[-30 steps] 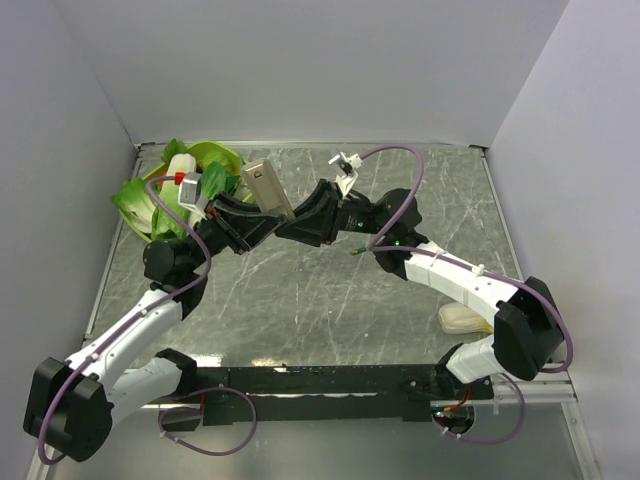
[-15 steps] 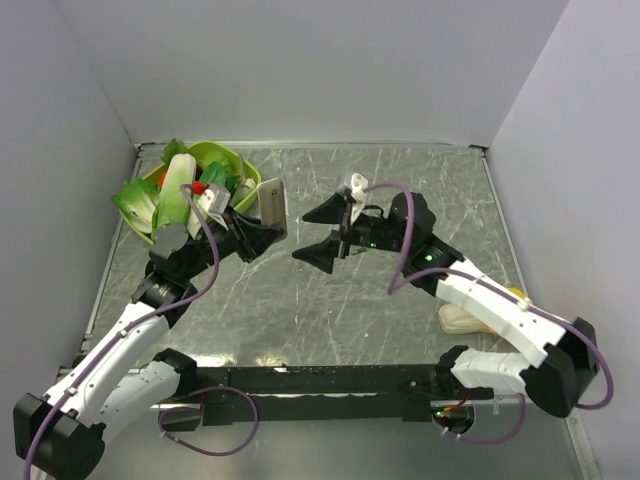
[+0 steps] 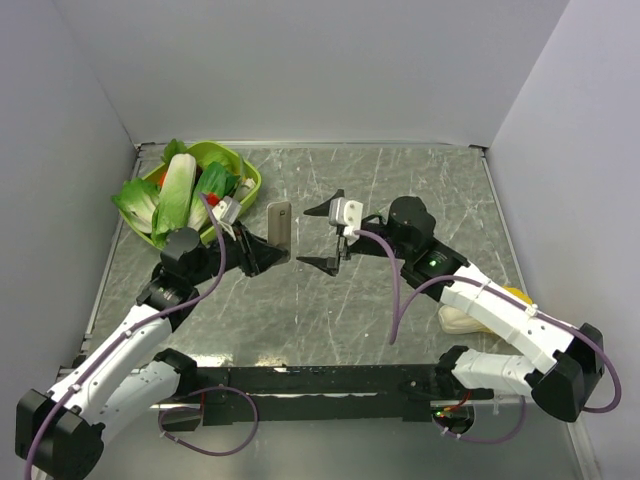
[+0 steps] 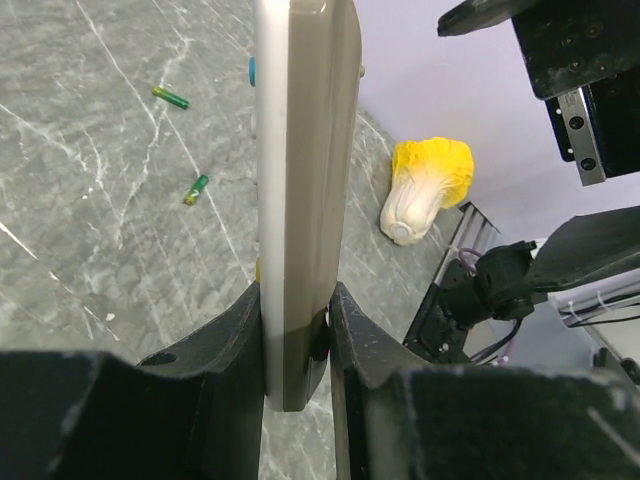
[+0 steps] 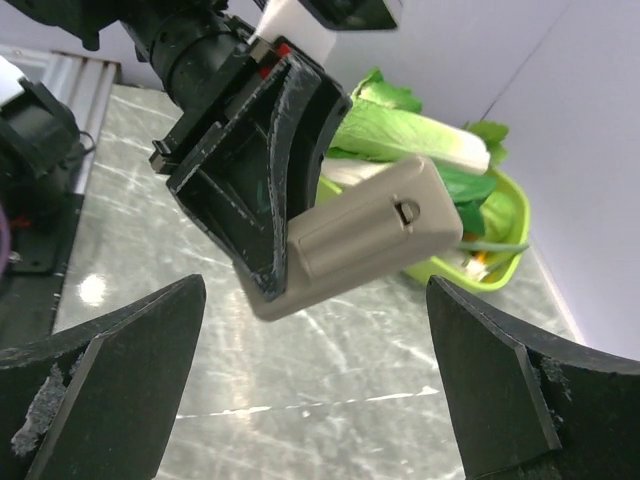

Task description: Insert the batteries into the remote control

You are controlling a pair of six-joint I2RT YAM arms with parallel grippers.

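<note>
Grey-brown side showing, the remote control (image 3: 279,228) is held over the worktop (image 3: 400,180), one end pinched by the left fingers (image 3: 258,256). The right fingers (image 3: 320,208) gape wide just beside it, touching nothing; a second ago they were narrower and up against it. Left wrist: the fingers clamp the remote's flat sides, and two green batteries (image 4: 170,96) lie on the worktop beyond. Right wrist: both fingers are spread, with the remote ahead between them.

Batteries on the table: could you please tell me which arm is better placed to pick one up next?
Probably the right. The right gripper is open and empty, while the left gripper is shut on the remote. Both batteries lie loose on the table.
</note>
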